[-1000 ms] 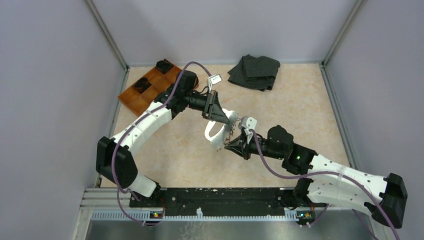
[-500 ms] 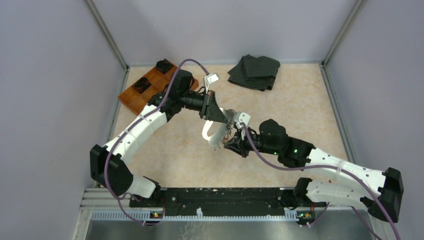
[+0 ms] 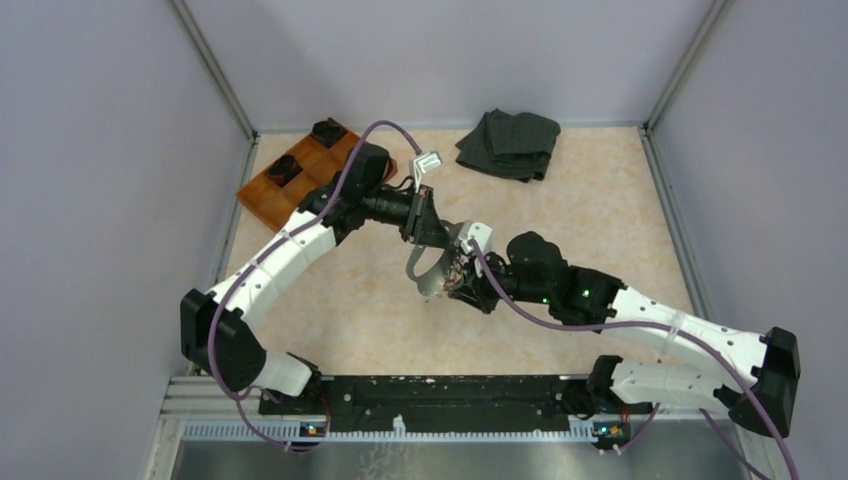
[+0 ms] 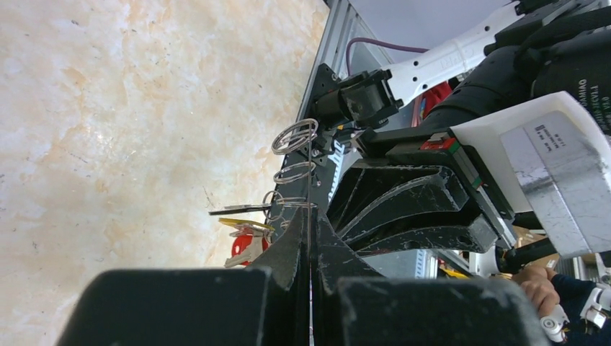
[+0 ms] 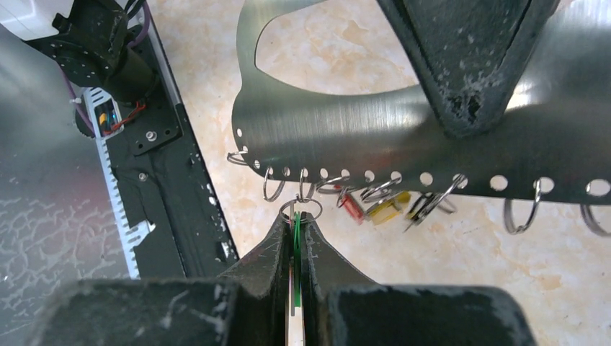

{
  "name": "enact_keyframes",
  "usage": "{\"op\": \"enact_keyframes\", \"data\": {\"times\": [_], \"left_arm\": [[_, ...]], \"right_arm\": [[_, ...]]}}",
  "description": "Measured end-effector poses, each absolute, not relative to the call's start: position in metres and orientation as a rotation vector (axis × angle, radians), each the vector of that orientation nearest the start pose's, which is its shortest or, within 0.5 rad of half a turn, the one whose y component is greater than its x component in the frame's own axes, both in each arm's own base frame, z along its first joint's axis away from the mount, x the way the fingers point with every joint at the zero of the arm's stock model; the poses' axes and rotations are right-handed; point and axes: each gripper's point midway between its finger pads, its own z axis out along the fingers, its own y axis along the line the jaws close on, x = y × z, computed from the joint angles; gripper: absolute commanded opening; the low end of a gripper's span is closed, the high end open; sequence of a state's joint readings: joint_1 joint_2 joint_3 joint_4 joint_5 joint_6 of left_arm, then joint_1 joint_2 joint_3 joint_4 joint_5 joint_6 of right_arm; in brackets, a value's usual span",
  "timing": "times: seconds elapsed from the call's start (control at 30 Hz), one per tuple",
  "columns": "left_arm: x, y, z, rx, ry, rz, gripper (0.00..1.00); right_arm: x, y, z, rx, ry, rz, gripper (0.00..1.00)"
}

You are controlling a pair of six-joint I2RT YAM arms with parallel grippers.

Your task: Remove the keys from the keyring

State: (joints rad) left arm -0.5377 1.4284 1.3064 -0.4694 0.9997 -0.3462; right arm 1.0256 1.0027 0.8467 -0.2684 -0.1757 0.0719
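My left gripper (image 3: 437,232) is shut on the top edge of a flat steel plate (image 3: 424,276), held off the table. The left wrist view shows the plate edge-on between the left gripper (image 4: 310,232). Along the plate's (image 5: 360,130) holed lower edge hang several wire rings. My right gripper (image 5: 295,220) is shut on a green-marked key (image 5: 296,252) that hangs from one small keyring (image 5: 320,208). A red key (image 5: 351,205) and a yellow key (image 5: 387,209) dangle from neighbouring rings. In the top view my right gripper (image 3: 457,286) meets the plate from the right.
An orange tray (image 3: 262,200) with black round objects sits at the back left by the wall. A dark folded cloth (image 3: 510,143) lies at the back. The black rail of the arm bases (image 5: 162,187) runs along the front, well clear of the rings.
Both arms shifted a little to the left with the plate between them. The right arm turned its gripper a little. Both grips stayed shut.
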Motion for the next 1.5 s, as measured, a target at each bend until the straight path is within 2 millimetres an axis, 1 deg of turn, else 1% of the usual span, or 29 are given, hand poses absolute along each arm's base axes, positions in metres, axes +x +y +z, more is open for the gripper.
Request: {"op": "enact_keyframes", "data": {"times": [0.43,0.77,0.9,1.07,1.27,1.33,1.5], "left_arm": [[0.208,-0.314,0.276,0.892,2.107,-1.51,0.0],[0.208,-0.316,0.269,0.911,2.113,-1.452,0.0],[0.207,-0.314,0.267,0.907,2.122,-1.433,0.0],[0.208,-0.312,0.267,0.906,2.118,-1.406,0.0],[0.215,-0.309,0.267,0.875,2.119,-1.334,0.0],[0.218,-0.308,0.265,0.849,2.134,-1.311,0.0],[0.219,-0.307,0.25,0.797,2.187,-1.303,0.0]], "right_arm": [[0.148,0.304,0.215,-1.075,1.891,0.825,0.0],[0.15,0.299,0.202,-1.064,1.983,0.78,0.0],[0.151,0.299,0.206,-1.035,1.994,0.778,0.0],[0.152,0.3,0.209,-1.019,1.999,0.786,0.0],[0.148,0.296,0.204,-1.029,2.029,0.78,0.0],[0.146,0.296,0.202,-1.04,2.035,0.786,0.0],[0.14,0.297,0.202,-1.07,2.032,0.815,0.0]]}}
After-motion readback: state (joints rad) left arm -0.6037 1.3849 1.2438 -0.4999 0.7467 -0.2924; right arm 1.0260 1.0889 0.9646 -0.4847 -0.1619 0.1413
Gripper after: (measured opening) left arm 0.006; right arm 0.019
